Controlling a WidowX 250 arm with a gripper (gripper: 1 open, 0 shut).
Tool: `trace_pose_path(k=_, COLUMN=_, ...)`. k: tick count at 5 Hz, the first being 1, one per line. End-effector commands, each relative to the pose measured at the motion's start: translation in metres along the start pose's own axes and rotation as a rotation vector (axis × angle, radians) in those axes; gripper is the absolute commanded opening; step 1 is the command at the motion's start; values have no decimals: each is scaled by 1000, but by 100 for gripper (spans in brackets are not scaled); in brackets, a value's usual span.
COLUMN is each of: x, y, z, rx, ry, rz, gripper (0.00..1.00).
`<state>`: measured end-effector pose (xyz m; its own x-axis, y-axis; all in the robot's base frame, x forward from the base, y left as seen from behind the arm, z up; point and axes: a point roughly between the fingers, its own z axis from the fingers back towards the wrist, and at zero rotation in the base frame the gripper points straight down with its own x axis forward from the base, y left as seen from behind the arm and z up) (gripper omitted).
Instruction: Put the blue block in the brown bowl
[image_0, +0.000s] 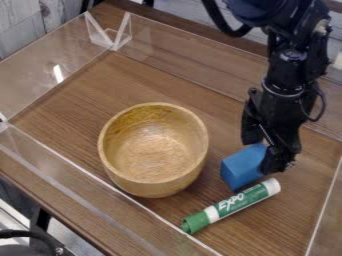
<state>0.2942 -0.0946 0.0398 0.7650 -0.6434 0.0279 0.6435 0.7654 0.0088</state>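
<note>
Item 1, far left and rear: clear acrylic walls (54, 60) are enclosing the work area, with a small folded clear stand (110, 30) sitting at the back corner. Neither is playing any part in the task.

Item 2, base: a wood-grain tabletop (174, 85) is carrying everything listed below.

Item 3, left of centre: the brown bowl (154, 148) is standing upright and empty, thick rim facing up, waiting as the destination.

Item 4, front, right of the bowl: a green-and-white marker (231, 207) is lying diagonally near the front edge, just beside the block's lower side. It is not part of the task.

Item 5, right of the bowl: the blue block (245, 164) is resting on the tabletop, near the bowl's right rim but apart from it, not yet lifted.

Item 6, right: the gripper (271, 135) is pointing straight down over the block with its jaws spread wide, holding nothing. One dark finger is overlapping the block's right edge; whether it is touching cannot be told.

Step in hand, as judged: the grasp approach, with pick-up not yet made. The next move is calling for the jaws to straddle the block and close squarely, avoiding the marker alongside, then lift clear of the rim and carry left over the bowl.
</note>
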Motion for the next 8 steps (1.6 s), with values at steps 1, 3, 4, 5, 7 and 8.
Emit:
trace_pose_path(k=1, x=6, y=7, z=20, rx=30, ry=-67, rz=21, gripper=100)
trace_pose_path(k=3, x=6, y=10, z=24, rx=39, ry=-85, rz=53, gripper=100)
trace_pose_path(k=4, x=6, y=12, z=24, rx=41, ry=-94, rz=65, gripper=100)
trace_pose_path(k=5, x=5, y=13, z=22, rx=41, ry=-92, rz=65, gripper=0)
trace_pose_path(k=7, x=2, y=16, z=32, rx=47, ry=-77, rz=62, gripper=0)
trace_pose_path(k=8, x=0, y=18, z=40, rx=54, ry=-70, rz=63, gripper=0)
